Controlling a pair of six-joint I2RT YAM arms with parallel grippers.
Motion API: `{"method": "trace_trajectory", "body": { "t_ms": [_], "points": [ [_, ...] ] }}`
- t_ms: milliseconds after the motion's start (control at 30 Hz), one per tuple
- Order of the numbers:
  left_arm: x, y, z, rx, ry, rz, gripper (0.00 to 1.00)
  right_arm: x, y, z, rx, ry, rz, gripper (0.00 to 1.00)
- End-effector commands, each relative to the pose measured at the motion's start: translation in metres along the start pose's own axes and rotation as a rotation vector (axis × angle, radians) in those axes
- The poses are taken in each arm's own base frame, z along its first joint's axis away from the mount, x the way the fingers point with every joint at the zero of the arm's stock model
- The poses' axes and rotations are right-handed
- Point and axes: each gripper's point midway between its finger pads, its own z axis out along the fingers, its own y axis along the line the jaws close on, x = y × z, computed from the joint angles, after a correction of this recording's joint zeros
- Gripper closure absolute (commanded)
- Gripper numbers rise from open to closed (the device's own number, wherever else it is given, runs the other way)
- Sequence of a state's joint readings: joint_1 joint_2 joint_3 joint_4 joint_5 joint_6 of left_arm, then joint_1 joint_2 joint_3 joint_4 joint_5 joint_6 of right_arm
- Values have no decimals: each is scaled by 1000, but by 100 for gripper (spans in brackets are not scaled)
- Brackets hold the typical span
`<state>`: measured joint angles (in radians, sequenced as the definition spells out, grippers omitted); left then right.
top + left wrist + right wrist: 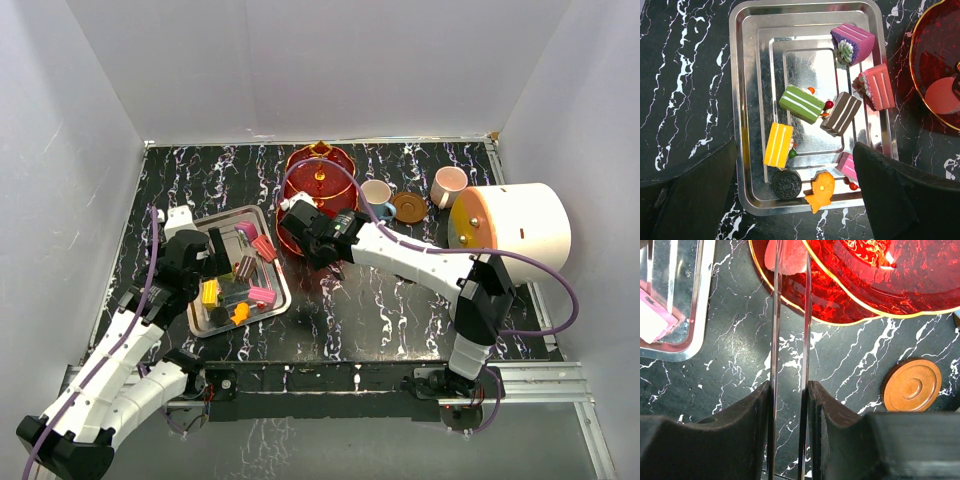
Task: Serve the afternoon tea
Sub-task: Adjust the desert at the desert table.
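The red three-tier stand [318, 175] with its gold rod stands at the back middle of the table. My right gripper [790, 385] is shut on a pair of thin metal tongs [775, 330]. The tong tips reach over the stand's bottom tier [840, 305], at a pale pink sweet [787, 257]; I cannot tell whether the tips still pinch it. My left gripper [795, 200] hangs open above the silver tray [740, 100]. Several sweets lie in the tray: a green one [801, 104], a yellow one [778, 145], a brown one [841, 113], a dark cookie [787, 184] and an orange fish [821, 190].
A blue cup [377, 197], a brown saucer [409, 207] and a pink cup [448, 185] sit right of the stand. A big white cylinder with an orange face [515, 230] lies at the right edge. White walls enclose the table.
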<state>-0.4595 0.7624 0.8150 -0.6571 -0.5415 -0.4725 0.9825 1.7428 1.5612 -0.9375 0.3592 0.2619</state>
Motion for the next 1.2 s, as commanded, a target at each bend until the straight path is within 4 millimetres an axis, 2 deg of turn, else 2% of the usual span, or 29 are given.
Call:
{"method": "trace_trajectory", "body": {
  "t_ms": [0,100,233,400,633,867,933,1033,1167],
  "points": [
    [-1,2,1,-11,-8,-1,1,-24,4,-11,-27,-84,48,66],
    [-1,2,1,-8,-9,-1,1,-22,-5,-9,16,-73,138,62],
    [-1,1,2,-7,-5,1,1,-22,-3,-9,-67,-84,308,59],
    [1,-1,3,-2,5,10,1,-18,-16,-9,-82,-83,492,58],
    [3,-3,6,4,18,21,1,-12,-18,-3,-151,-77,625,56],
    [4,-3,5,3,21,22,1,6,-25,8,-135,-6,628,57],
    [4,-3,6,2,21,23,1,11,-21,7,-163,9,597,56],
    [5,-4,6,4,23,23,1,12,-20,7,-183,-7,555,55],
    [5,-4,6,3,25,24,1,13,-30,6,-145,-17,482,54]
  ]
}}
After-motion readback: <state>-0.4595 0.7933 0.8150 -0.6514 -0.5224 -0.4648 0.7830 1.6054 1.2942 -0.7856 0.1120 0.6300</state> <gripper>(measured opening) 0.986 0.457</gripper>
